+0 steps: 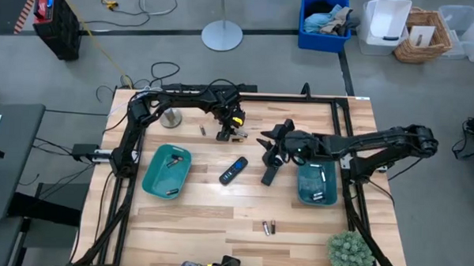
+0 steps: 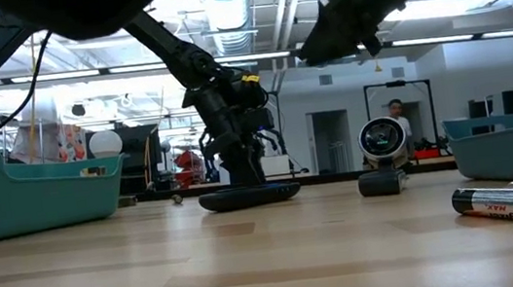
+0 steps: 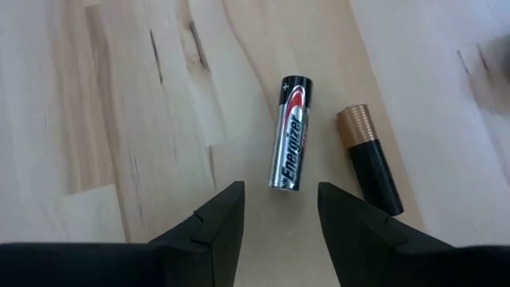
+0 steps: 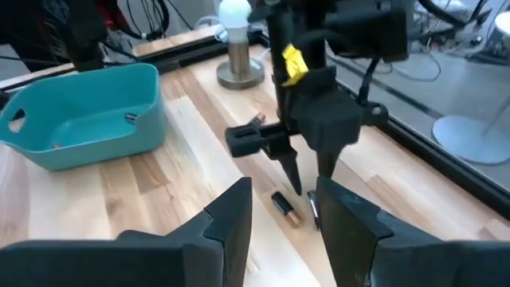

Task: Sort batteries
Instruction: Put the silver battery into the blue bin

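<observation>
In the left wrist view, a silver-and-black battery (image 3: 288,134) and a black battery with a copper end (image 3: 372,159) lie side by side on the wooden table. My left gripper (image 3: 279,215) is open and points down over them, its fingers just short of the silver one. The right wrist view shows that gripper (image 4: 308,177) standing over both cells (image 4: 284,207). My right gripper (image 4: 288,219) is open and hovers near the table's middle (image 1: 270,146), facing the left gripper. Two more batteries (image 1: 267,226) lie near the near edge, and one (image 1: 202,131) lies left of the left gripper.
A teal tray (image 1: 166,170) sits on the table's left and another (image 1: 317,183) on its right; each holds small items. Between them lie a black remote (image 1: 233,171) and a black flashlight (image 1: 270,172). A bulb on a round stand (image 1: 171,117) is at far left, and a plant (image 1: 349,249) at the near right corner.
</observation>
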Controlling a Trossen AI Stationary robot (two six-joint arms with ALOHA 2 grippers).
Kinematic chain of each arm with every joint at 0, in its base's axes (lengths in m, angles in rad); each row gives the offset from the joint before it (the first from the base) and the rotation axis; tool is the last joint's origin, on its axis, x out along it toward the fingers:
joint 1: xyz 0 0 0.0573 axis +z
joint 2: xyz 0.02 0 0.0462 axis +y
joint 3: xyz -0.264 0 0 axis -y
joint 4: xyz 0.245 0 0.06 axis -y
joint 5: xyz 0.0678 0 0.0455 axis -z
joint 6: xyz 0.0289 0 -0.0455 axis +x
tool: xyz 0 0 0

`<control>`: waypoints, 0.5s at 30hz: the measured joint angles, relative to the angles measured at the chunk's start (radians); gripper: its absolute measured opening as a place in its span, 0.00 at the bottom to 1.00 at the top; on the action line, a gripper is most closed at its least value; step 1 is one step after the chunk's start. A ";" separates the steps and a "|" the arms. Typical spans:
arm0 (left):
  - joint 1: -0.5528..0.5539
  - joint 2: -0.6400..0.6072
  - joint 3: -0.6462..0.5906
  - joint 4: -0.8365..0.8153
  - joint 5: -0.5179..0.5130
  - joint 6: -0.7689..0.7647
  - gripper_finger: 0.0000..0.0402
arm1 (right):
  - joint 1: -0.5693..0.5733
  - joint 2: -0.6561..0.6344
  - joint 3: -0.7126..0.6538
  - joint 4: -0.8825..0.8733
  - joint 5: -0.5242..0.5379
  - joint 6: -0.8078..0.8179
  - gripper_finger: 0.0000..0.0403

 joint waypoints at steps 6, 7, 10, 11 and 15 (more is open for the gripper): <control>0.000 0.000 0.000 0.001 0.002 0.000 0.39 | -0.088 0.106 0.021 -0.029 -0.101 -0.002 0.40; 0.000 0.000 0.000 0.001 0.001 0.002 0.39 | -0.098 0.131 0.031 -0.030 -0.104 -0.012 0.40; 0.000 0.000 0.000 0.014 0.002 0.011 0.39 | -0.111 0.190 0.056 -0.019 -0.106 -0.040 0.40; 0.000 0.000 0.000 0.024 0.004 0.011 0.39 | -0.112 0.205 0.067 -0.014 -0.111 -0.048 0.40; 0.000 0.000 0.000 0.036 0.031 0.015 0.39 | -0.129 0.263 0.107 -0.052 -0.123 -0.076 0.40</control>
